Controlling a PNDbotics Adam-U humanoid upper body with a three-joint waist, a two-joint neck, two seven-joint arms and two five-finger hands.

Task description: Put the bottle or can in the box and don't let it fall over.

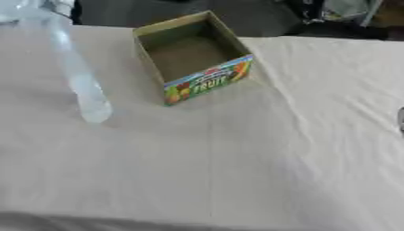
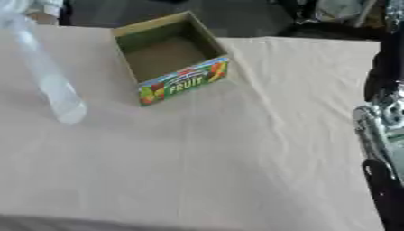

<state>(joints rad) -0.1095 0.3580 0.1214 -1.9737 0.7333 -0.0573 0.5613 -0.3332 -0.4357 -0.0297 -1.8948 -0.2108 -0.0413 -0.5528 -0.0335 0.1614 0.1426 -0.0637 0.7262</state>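
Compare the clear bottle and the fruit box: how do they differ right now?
The bottle is clear, long and slim; the box is opaque cardboard, squat, with colourful fruit print on its front. The bottle appears blurred and slanted, with its upper end at the picture's top left corner; the box sits flat, open side up. The box is empty; the bottle is outside it, to its left. Both are over the beige cloth.
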